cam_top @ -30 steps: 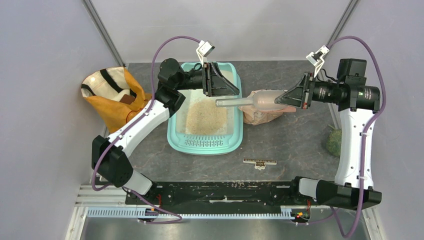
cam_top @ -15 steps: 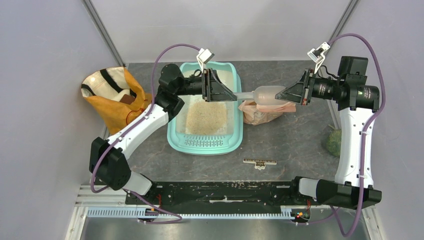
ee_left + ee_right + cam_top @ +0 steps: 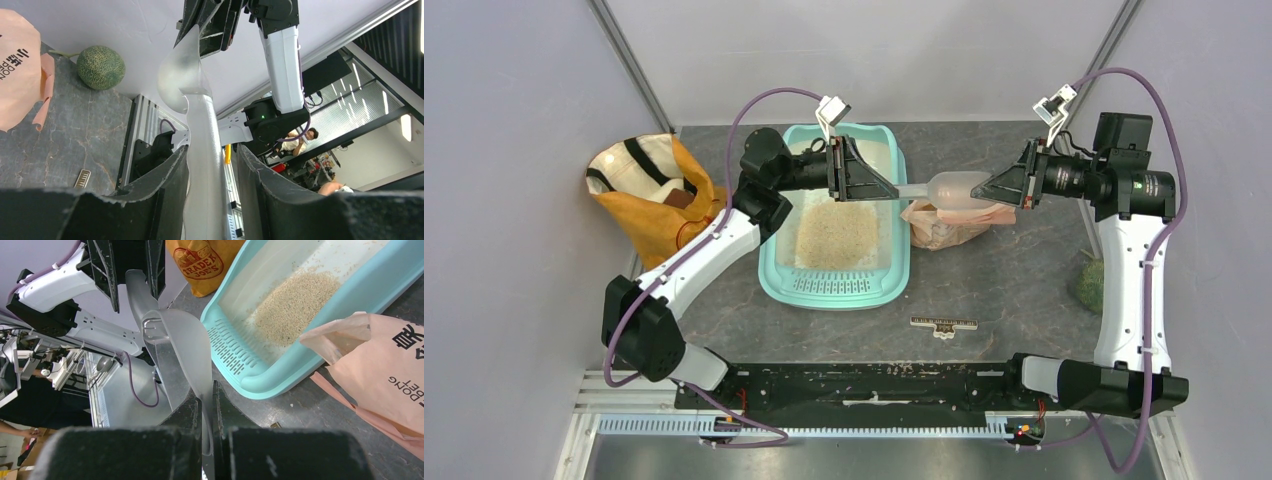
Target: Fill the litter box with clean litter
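The mint-teal litter box (image 3: pixel 770 268) lies at table centre with a heap of beige clean litter (image 3: pixel 836 232) inside. A translucent grey scoop (image 3: pixel 954 190) hangs level over the box's right rim, between the two arms. My right gripper (image 3: pixel 979 193) is shut on the scoop's bowl edge (image 3: pixel 180 345), pinched thin between its fingers (image 3: pixel 207 390). My left gripper (image 3: pixel 889 190) straddles the scoop's handle (image 3: pixel 202 150). One finger (image 3: pixel 165 175) touches the handle and a gap shows at the other. The litter box (image 3: pixel 280 375) and litter (image 3: pixel 295 305) also show in the right wrist view.
A crumpled pink-tan paper bag (image 3: pixel 944 228) lies right of the box, under the scoop. An orange-yellow bag with black straps (image 3: pixel 649 190) stands at the left. A green melon (image 3: pixel 1092 285) sits at the right edge. A small flat strip (image 3: pixel 943 324) lies near the front.
The scoop moved slightly toward the back, its handle sliding between my left gripper's fingers. Those fingers then narrowed around the handle. My right gripper kept its grip throughout.
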Available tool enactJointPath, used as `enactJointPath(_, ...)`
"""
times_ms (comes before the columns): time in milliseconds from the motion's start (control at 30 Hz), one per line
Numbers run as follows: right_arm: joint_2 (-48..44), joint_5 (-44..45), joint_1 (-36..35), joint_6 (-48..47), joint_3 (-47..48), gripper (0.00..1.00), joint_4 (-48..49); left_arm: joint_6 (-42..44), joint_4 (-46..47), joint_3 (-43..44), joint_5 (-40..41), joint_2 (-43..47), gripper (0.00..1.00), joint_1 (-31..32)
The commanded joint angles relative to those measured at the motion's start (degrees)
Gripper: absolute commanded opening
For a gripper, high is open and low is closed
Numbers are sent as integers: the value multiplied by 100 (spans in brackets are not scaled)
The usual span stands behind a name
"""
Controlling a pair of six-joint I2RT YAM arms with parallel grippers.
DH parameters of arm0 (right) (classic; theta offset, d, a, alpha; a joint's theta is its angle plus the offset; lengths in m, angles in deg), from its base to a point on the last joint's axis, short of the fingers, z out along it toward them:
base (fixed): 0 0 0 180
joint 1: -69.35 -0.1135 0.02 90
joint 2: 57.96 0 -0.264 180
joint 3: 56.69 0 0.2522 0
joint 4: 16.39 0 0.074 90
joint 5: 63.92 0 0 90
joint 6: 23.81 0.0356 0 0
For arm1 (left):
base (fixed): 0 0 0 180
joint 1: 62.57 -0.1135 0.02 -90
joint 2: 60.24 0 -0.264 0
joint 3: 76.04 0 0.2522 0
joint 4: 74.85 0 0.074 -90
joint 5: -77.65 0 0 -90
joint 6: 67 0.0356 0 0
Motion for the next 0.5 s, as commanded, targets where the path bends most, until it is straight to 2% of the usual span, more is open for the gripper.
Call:
enactJointPath(0, -112, -11, -28, 114, -42, 0, 295, -201, 144, -69, 86, 134, 46, 25)
enactJointPath(267, -140, 32, -90, 254, -126, 0, 447, -229, 151, -15, 108, 111, 48, 52)
enactJointPath(433, -140, 93, -117, 263, -126, 0, 461, -225, 191, 2, 92, 88, 32, 112)
enactJointPath(467, -140, 110, -122, 265, -120, 0, 478, -228, 224, 4, 75, 80, 24, 113)
